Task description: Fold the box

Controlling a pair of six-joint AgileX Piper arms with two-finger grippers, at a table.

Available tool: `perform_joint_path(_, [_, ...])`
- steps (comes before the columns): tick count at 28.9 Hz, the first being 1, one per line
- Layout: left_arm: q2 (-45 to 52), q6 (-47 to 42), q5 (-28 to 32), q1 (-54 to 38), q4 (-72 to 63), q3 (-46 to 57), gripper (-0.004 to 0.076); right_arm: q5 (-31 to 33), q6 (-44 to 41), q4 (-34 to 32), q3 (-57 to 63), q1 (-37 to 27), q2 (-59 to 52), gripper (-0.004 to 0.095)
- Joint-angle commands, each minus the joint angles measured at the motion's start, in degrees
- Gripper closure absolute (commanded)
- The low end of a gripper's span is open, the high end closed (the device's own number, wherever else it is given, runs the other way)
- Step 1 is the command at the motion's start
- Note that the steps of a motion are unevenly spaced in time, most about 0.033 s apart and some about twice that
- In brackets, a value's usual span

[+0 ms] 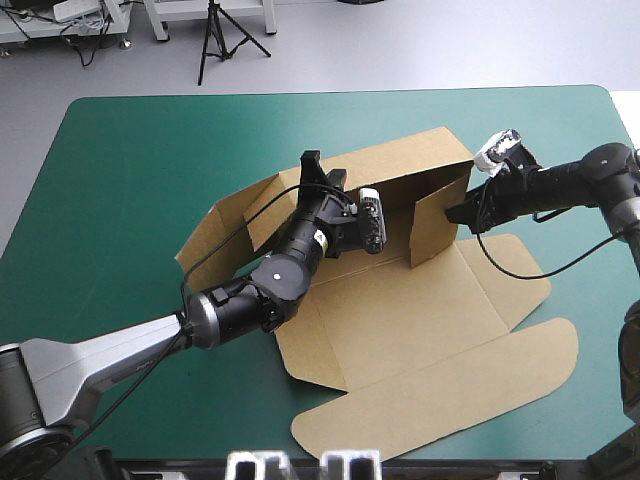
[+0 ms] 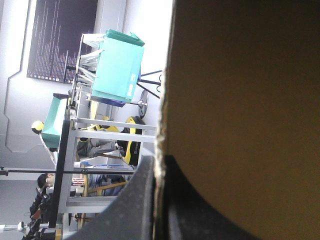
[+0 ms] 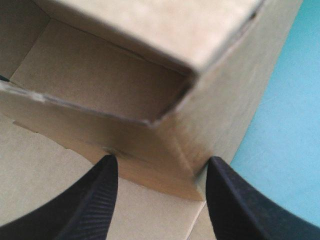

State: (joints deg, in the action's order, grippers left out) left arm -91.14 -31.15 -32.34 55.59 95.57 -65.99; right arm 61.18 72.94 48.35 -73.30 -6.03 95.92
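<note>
Your left gripper (image 2: 161, 166) is pinched on the box (image 1: 400, 320) at its rear wall, mid-way on the table (image 1: 130, 160). Your right gripper (image 3: 160, 166) gapes, the raised side flap's corner straight ahead between its fingers. Right's nearer.

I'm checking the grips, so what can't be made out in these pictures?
Left wrist view: teal-green table cover, blocked by the brown cardboard box wall.
High view: whether the black-finned right gripper touches that box; too small.
Right wrist view: the box's flat lid, cut off.
</note>
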Motion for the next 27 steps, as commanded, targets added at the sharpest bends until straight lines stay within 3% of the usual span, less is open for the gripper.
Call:
perform_joint_path(1, [3.0,-0.4,1.7,0.3,2.9,-1.7,0.0733,-1.4,5.1,9.0,-1.6,0.2,-0.6,0.0422])
perform_joint_path(8, [3.0,-0.4,3.1,0.3,2.9,-1.7,0.0733,-2.2,11.6,16.9,-1.6,0.2,3.5,0.0440])
perform_joint_path(20, [3.0,0.8,5.9,0.3,2.6,-1.7,0.0733,-2.7,21.3,26.2,-1.6,3.1,6.1,0.0805])
perform_joint_path(27, [3.0,0.5,6.9,0.3,2.5,-1.7,0.0733,-8.0,21.5,27.1,-1.6,5.9,6.1,0.0830])
